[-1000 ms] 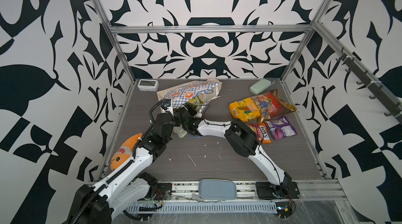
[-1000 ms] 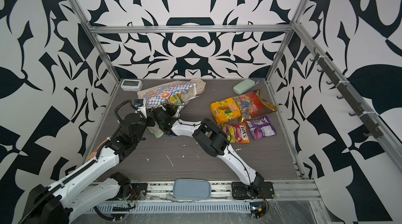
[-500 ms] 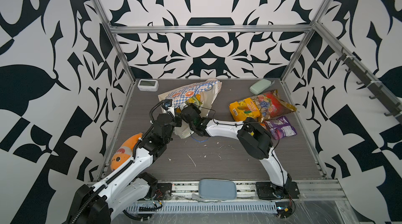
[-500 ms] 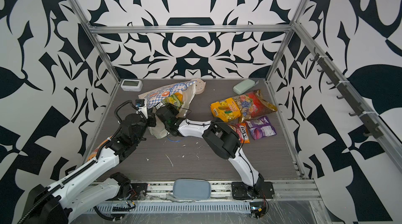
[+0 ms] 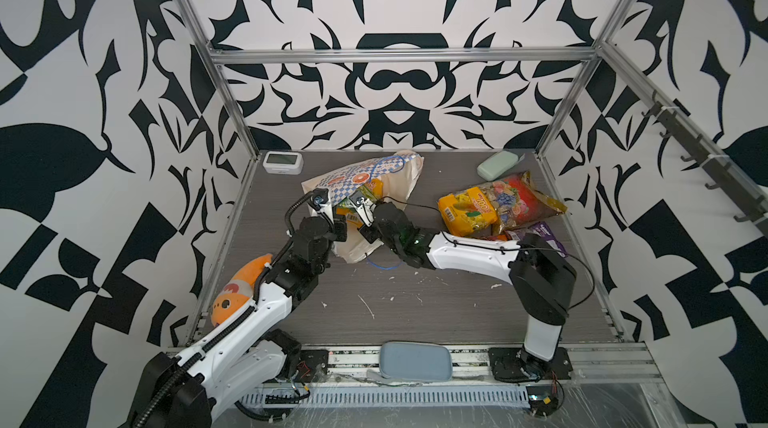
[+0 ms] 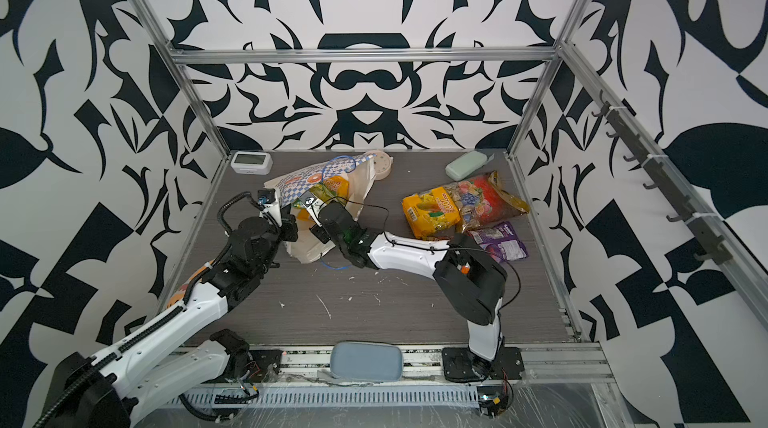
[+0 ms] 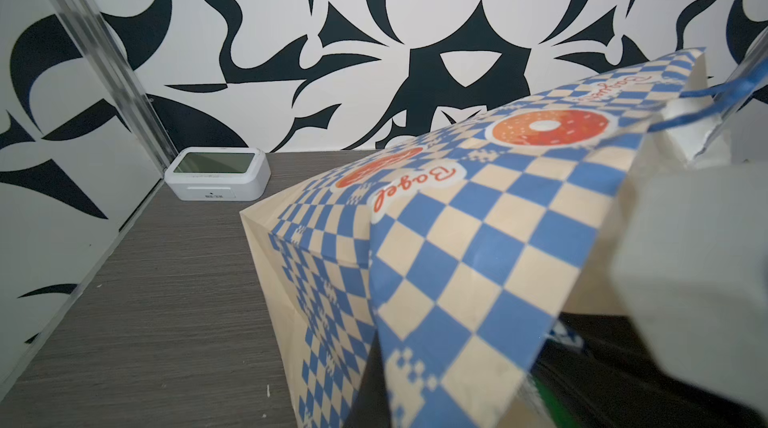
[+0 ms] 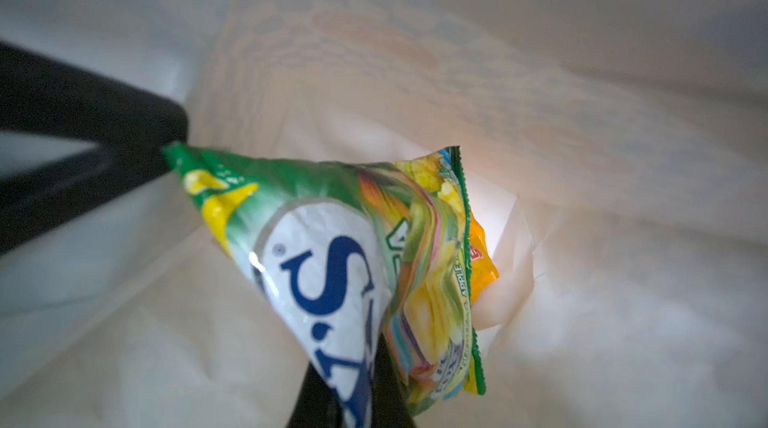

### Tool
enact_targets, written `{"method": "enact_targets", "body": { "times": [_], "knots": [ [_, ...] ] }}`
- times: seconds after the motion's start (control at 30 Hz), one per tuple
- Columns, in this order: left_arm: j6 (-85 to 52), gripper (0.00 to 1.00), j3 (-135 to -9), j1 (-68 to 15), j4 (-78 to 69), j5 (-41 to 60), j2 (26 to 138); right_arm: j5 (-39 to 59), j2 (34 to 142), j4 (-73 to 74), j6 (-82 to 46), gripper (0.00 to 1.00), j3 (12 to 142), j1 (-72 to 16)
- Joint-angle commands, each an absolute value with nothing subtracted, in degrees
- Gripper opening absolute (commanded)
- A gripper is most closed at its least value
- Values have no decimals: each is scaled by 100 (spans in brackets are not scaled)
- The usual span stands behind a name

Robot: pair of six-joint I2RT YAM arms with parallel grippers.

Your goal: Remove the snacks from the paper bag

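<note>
The paper bag (image 5: 395, 174) (image 6: 361, 189) (image 7: 457, 238) lies on its side at the back, mouth toward the front. My left gripper (image 5: 337, 223) (image 7: 380, 388) is shut on the bag's checked rim. My right gripper (image 5: 362, 213) (image 8: 357, 405) reaches into the mouth, shut on the green-yellow FOX'S packet (image 8: 332, 263) (image 6: 318, 194). A yellow-orange packet (image 8: 482, 263) (image 5: 374, 189) lies behind it inside the bag. Outside, on the right, lie another yellow-orange packet (image 5: 467, 209), the clear candy pack (image 5: 515, 197) and the purple packet (image 5: 540, 234).
A white clock (image 5: 282, 161) (image 7: 216, 174) stands in the back left corner. The mint green case (image 5: 496, 164) is at the back right. The orange plush fish (image 5: 239, 284) lies along the left edge. A grey-blue pad (image 5: 415, 359) sits on the front rail.
My right arm's elbow has swung to the right and its gripper has risen and drawn back toward the bag's mouth, closing on the green packet. The left arm has stayed put.
</note>
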State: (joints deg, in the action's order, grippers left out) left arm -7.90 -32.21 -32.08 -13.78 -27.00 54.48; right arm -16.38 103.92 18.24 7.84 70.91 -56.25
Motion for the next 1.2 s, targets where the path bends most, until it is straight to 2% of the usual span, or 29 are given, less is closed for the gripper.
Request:
{"method": "enact_targets", "body": {
  "times": [0.0,0.4,0.67,0.97,1.17],
  "knots": [
    [-814,0,-3217,-3234,-1519,-2767,5388,-1165,9760,2334,580,0,6941,-5582],
    [-773,0,-3292,-3239,-1436,-2967,5421,65,8208,2104,228,0,5900,-5406],
    [-766,0,-3326,-3234,-1466,-2980,5475,432,6933,1333,360,0,5581,-5397],
    [-739,0,-3357,-3236,-1423,-2965,5458,132,5451,-144,220,0,5454,-5353],
    [-777,0,-3331,-3234,-1496,-2909,5506,-889,4607,-902,104,0,4801,-5237]
  ]
}}
